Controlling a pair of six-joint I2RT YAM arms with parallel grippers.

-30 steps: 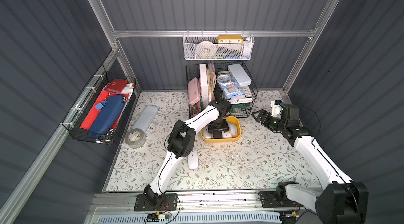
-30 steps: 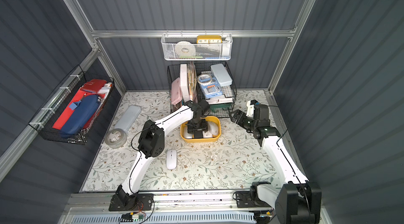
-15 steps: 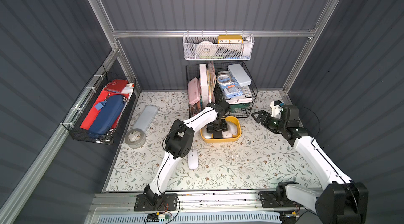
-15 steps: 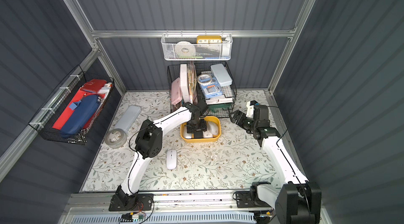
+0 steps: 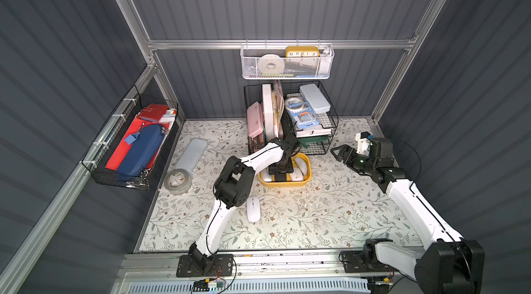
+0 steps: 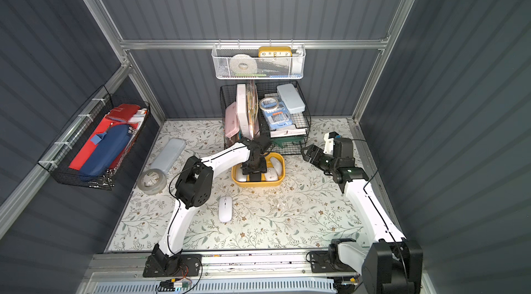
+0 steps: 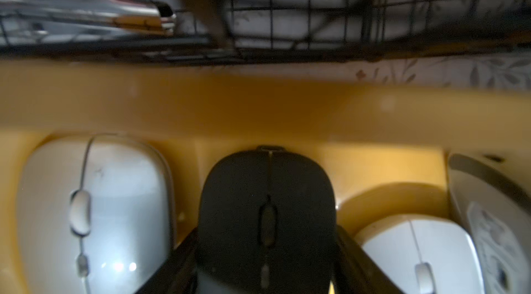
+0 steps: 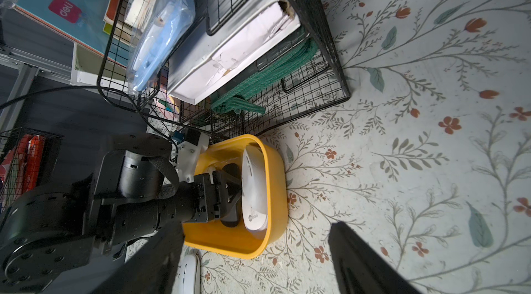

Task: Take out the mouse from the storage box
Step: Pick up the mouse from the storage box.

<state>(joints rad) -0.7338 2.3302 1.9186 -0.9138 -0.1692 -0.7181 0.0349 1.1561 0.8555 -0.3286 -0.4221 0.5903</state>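
Note:
The mustard-yellow storage box (image 5: 283,184) (image 6: 258,184) stands in front of the wire racks in both top views. My left gripper (image 5: 283,171) (image 6: 254,171) (image 7: 267,235) reaches down into it and is closing on a black mouse (image 7: 267,200) (image 8: 230,169), one finger against each side. White mice (image 7: 94,206) (image 7: 416,252) lie on either side of the black one, and another white mouse (image 8: 254,189) (image 5: 300,163) leans on its side against the box wall. My right gripper (image 5: 340,153) (image 6: 307,153) (image 8: 258,266) hovers open to the right of the box, holding nothing.
A white mouse (image 5: 253,212) (image 6: 225,212) lies on the floral mat in front of the box. Black wire racks (image 5: 290,123) full of stationery stand just behind it. A tape roll (image 5: 177,181) and a pale blue case (image 5: 191,153) lie at the left.
My left gripper's jaws have narrowed onto the black mouse inside the box. The right arm has hardly moved.

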